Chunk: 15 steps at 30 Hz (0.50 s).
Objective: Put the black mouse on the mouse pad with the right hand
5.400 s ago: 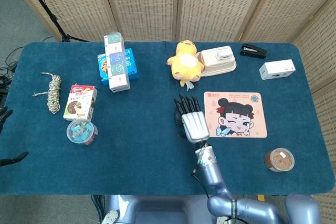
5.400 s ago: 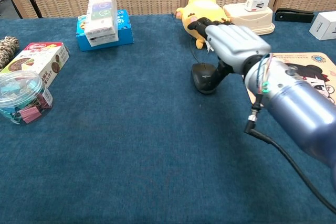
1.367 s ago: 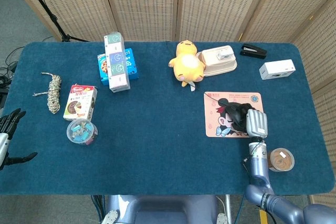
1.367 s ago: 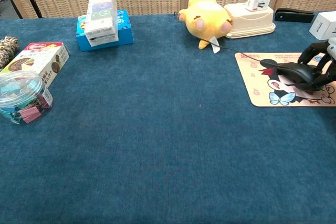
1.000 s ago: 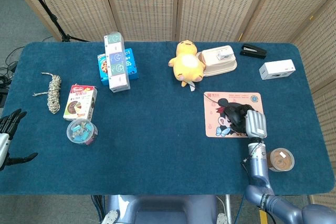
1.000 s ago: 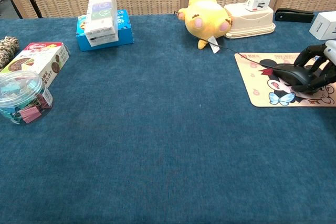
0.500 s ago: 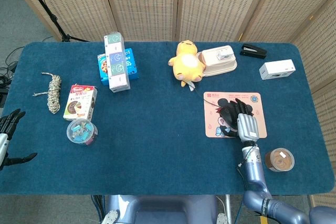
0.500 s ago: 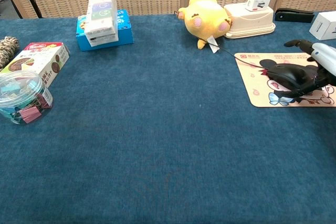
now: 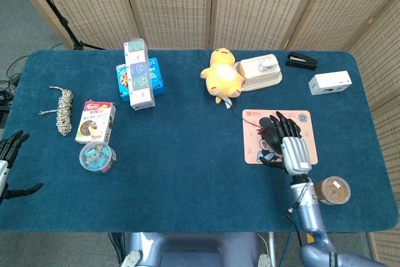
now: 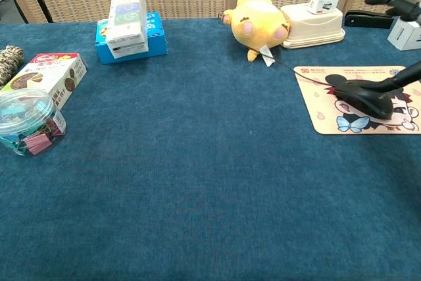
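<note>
The black mouse (image 9: 269,134) lies on the cartoon mouse pad (image 9: 307,123) at the table's right side, its cable running back toward the plush. My right hand (image 9: 292,152) hovers over it with fingers spread and nothing held. In the chest view the mouse (image 10: 364,99) rests on the pad (image 10: 316,107). There my right hand (image 10: 401,76) shows only at the right edge, one finger slanting down close to the mouse's top. My left hand (image 9: 9,162) hangs empty off the table's left edge, fingers apart.
A yellow plush (image 9: 222,75), a white holder (image 9: 257,70), a black stapler (image 9: 301,60) and a white box (image 9: 329,82) stand behind the pad. A brown tin (image 9: 332,190) sits at its front right. Boxes (image 9: 139,74), a clip jar (image 9: 98,156) and rope (image 9: 62,109) occupy the left.
My right hand carried the mouse from the table's middle onto the pad, then let it go and lifted with its fingers spreading. The mouse stays on the pad.
</note>
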Each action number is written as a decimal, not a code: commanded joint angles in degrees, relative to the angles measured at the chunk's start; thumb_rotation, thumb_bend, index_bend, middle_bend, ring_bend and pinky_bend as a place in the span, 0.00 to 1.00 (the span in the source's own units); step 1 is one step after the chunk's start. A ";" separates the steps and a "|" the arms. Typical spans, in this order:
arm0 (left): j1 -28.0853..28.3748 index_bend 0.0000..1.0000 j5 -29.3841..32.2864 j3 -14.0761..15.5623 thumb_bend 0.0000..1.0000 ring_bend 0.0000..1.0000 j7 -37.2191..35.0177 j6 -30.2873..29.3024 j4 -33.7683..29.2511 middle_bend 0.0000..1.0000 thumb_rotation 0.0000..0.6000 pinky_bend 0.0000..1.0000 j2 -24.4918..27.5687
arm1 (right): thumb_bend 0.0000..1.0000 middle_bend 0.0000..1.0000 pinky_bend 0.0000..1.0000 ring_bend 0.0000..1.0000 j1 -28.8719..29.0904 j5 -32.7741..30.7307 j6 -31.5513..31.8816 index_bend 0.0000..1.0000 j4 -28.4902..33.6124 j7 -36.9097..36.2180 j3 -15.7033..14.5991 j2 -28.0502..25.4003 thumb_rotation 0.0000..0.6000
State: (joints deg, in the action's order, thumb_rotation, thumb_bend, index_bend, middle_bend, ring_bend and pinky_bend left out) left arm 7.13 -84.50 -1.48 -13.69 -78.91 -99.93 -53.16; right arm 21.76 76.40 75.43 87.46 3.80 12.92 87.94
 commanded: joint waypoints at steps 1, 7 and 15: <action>-0.30 0.00 0.21 0.24 0.00 0.00 1.62 -0.25 0.49 0.00 1.00 0.00 -0.65 | 0.00 0.00 0.00 0.00 -3.46 3.70 3.17 0.00 3.54 1.49 -3.46 -6.17 1.00; -1.57 0.00 -0.03 0.73 0.00 0.00 2.23 -1.95 1.40 0.00 1.00 0.00 -1.90 | 0.00 0.00 0.00 0.00 -7.94 8.79 6.33 0.00 1.02 -2.67 -8.70 -13.08 1.00; -3.54 0.00 -0.61 1.47 0.00 0.00 3.14 -4.56 3.25 0.00 1.00 0.00 -4.29 | 0.00 0.00 0.00 0.00 -13.85 15.33 15.51 0.00 -1.78 -0.49 -12.73 -14.84 1.00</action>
State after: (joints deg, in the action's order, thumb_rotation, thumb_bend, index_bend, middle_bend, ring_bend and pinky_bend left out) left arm 3.69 -84.97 -0.06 -10.55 -83.32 -96.83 -57.33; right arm 9.12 90.11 89.61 86.26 2.20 1.31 73.89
